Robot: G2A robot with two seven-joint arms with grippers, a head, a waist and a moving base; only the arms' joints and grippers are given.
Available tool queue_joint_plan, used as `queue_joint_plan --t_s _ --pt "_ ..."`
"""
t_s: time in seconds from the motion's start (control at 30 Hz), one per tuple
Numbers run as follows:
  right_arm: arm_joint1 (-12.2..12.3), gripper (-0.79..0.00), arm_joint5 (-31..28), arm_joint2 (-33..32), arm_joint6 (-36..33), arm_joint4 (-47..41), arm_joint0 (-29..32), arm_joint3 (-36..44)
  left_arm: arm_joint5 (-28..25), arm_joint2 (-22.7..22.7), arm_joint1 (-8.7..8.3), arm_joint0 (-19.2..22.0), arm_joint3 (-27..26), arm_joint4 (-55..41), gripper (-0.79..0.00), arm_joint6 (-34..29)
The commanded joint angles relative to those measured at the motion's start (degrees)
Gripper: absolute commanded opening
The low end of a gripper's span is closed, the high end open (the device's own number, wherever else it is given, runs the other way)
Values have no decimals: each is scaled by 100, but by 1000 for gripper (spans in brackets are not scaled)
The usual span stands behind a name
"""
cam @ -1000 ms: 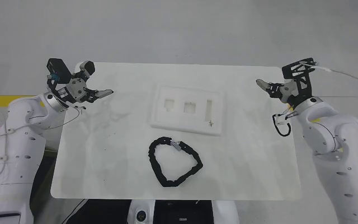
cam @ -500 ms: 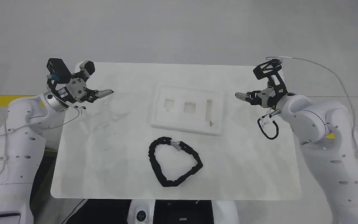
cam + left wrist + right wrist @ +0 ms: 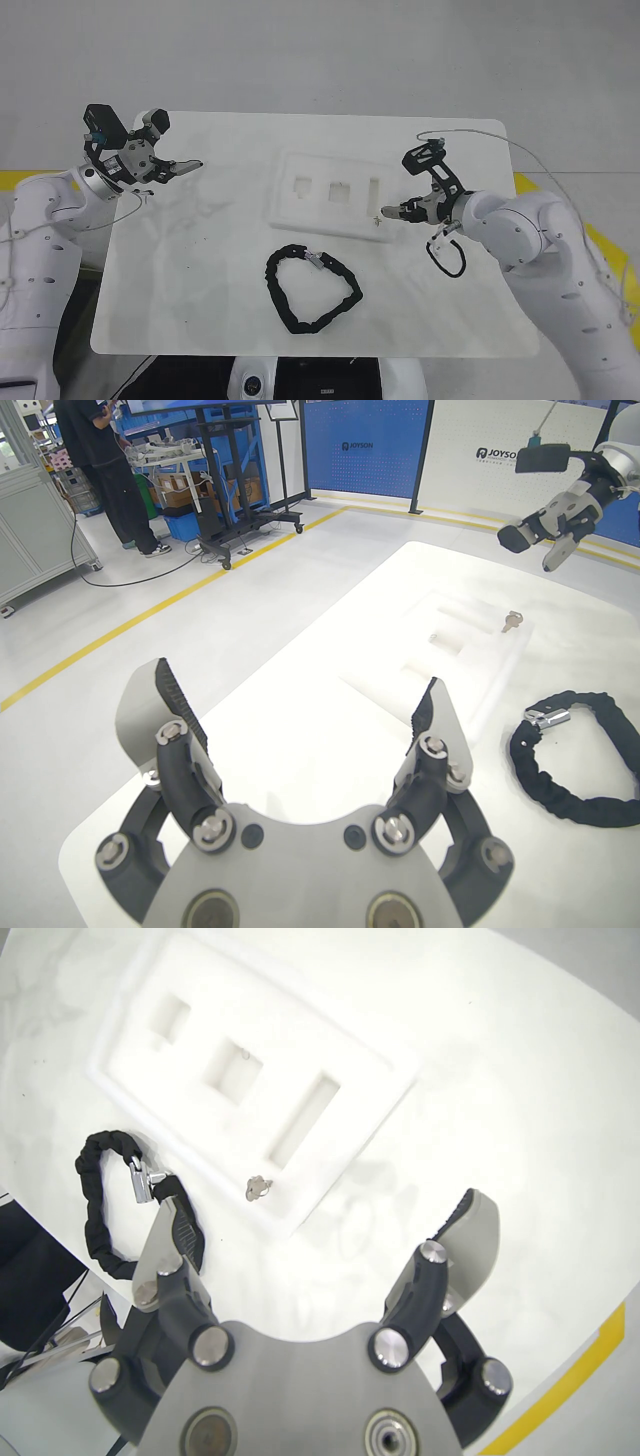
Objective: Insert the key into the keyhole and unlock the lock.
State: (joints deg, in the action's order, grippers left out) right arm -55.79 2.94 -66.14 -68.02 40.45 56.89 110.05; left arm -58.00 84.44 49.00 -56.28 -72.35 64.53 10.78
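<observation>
Right pincer (image 3: 320, 1205), jaws wide, near the small silver key (image 3: 257, 1188) on a white foam tray's (image 3: 320, 215) corner; left pincer (image 3: 297, 675) likewise wide; black fabric-sleeved chain lock (image 3: 352, 291) on the white surface (image 3: 200, 280)

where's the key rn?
Top view: the key lies on the near right corner of the foam tray, at the long slot's end, apart from the chain lock. The right gripper hovers beside it, jaws open.

The key (image 3: 377, 218) is too small to show its teeth. The chain lock (image 3: 91, 1215) runs partly behind a finger (image 3: 172, 1228) of the right pincer (image 3: 320, 1198); its keyhole cannot be made out.
</observation>
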Motion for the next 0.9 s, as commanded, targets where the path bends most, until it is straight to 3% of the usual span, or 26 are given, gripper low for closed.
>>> queue_joint_plan --t_s 0.0,0.73,0.87 --pt "-24 0 -24 147 2 -70 3 -40 0 0 0 0 0 0 0 0" --pt "-55 0 -40 254 158 -237 48 -83 0 0 0 0 0 0 0 0" --pt "-90 0 280 473 -221 -13 -133 -12 0 0 0 0 0 0 0 0"
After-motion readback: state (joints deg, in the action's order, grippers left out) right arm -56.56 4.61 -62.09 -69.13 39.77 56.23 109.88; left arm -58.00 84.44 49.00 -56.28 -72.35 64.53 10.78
